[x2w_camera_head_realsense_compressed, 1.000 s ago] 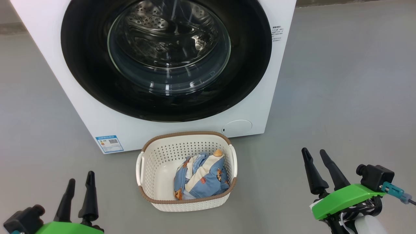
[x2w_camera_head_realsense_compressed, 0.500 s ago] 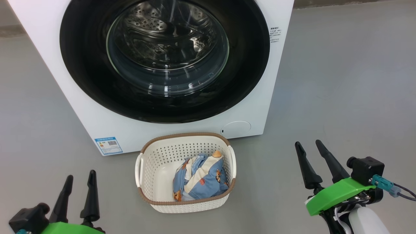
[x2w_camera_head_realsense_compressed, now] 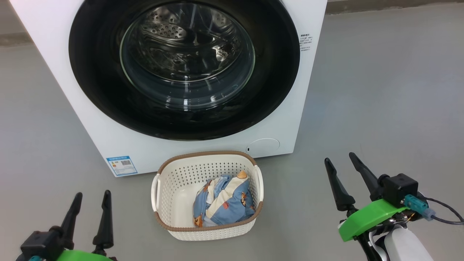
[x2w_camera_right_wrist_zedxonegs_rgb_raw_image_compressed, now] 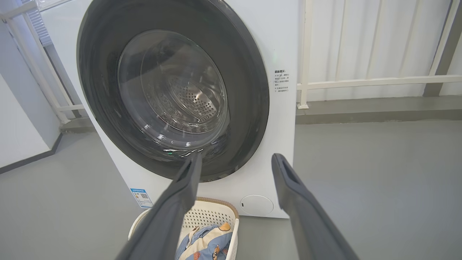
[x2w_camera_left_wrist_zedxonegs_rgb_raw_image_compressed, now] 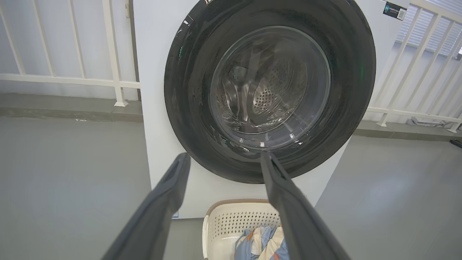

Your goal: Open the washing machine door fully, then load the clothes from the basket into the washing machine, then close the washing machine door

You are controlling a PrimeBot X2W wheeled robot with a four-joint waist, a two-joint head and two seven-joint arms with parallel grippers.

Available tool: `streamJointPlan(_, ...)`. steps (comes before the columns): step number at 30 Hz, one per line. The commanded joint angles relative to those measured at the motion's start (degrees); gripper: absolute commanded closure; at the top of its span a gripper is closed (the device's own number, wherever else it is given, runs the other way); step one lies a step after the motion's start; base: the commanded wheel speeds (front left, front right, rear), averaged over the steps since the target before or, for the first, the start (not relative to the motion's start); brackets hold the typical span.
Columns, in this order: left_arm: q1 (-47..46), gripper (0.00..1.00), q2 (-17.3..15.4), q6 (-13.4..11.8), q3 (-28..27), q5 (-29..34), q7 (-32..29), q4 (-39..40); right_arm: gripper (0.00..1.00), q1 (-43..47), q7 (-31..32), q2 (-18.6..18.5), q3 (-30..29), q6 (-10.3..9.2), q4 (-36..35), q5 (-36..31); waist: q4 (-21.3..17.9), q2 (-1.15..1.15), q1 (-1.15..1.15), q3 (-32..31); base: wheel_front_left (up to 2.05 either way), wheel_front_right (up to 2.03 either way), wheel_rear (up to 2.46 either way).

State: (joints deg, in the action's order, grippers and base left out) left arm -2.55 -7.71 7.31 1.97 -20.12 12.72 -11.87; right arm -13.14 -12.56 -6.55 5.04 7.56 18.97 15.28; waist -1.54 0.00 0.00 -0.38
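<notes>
The white washing machine stands ahead with its round black-rimmed door closed; the steel drum shows through the glass. In front of it on the floor sits the cream basket holding blue and cream bear-print clothes. My left gripper hovers open at the lower left, left of the basket. At the lower right my right gripper is open and empty, right of the basket. The left wrist view shows the door, basket and clothes. From the right wrist, the door, basket and clothes appear between the fingers.
Grey floor spreads on both sides of the machine. A white railing runs behind it on a low kerb, also seen as a railing from the right wrist. A blue sticker marks the machine's lower left front.
The right gripper has risen and shifted left toward the machine. The left gripper has edged slightly right. The head camera has shifted a little.
</notes>
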Motion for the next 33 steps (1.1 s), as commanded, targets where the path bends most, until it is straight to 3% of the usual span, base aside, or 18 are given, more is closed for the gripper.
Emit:
streamJointPlan(1, -0.84, 0.00, -1.76, 0.13, -1.82, 2.33, 0.87, 1.28, 0.00, -2.69, -1.05, -0.16, 1.67, -0.07, -1.04, -2.65, 0.06, 0.00, 0.00, -0.11, 0.00, 0.00, 0.00)
streamJointPlan(10, -0.46, 0.00, -1.11, 0.14, -2.98, 7.96, 2.28, 0.07, 0.00, -3.58, -2.44, 0.52, 0.39, -0.08, 1.65, -7.18, 0.16, 0.00, 0.00, -0.35, 0.00, 0.00, 0.00)
streamJointPlan(33, -0.95, 0.00, 0.20, -0.99, -5.67, 8.80, 2.28, -4.53, 0.00, -5.45, -2.44, 2.90, -3.82, -0.08, 8.58, -8.26, 0.60, 0.00, 0.00, -0.14, 0.00, 0.00, 0.00)
